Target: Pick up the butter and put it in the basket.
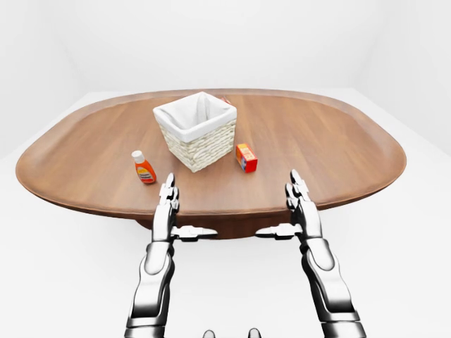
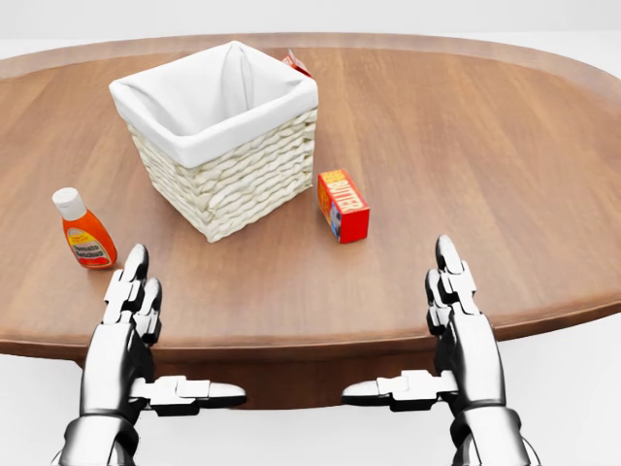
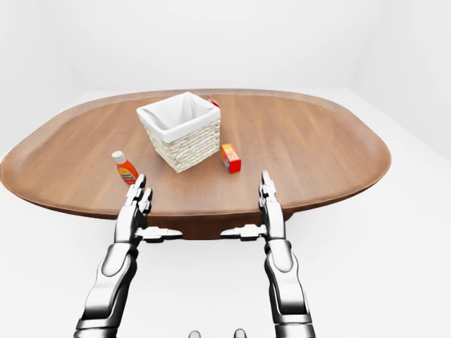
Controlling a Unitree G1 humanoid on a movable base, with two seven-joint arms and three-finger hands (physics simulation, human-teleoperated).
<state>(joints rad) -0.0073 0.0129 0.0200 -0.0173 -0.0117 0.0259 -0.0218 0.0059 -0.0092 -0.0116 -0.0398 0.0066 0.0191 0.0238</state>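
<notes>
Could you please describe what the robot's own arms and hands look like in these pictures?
Both arms are glossy silver metal with dark joints, built of rounded, segmented shells. The left hand and right hand match: each has five slim, jointed fingers, one of them a thumb jutting sideways from the palm. No cables, markings or sleeves show.

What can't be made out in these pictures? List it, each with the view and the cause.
- Red item past the basket: head view, mostly hidden by the basket's rim; identity unclear.
- Basket's inside floor: all views, hidden by its walls.
- Bottle label: head view, print too small.
- Butter box's far side: faces away.
- Table ends: head view, cut off by edges.
</notes>
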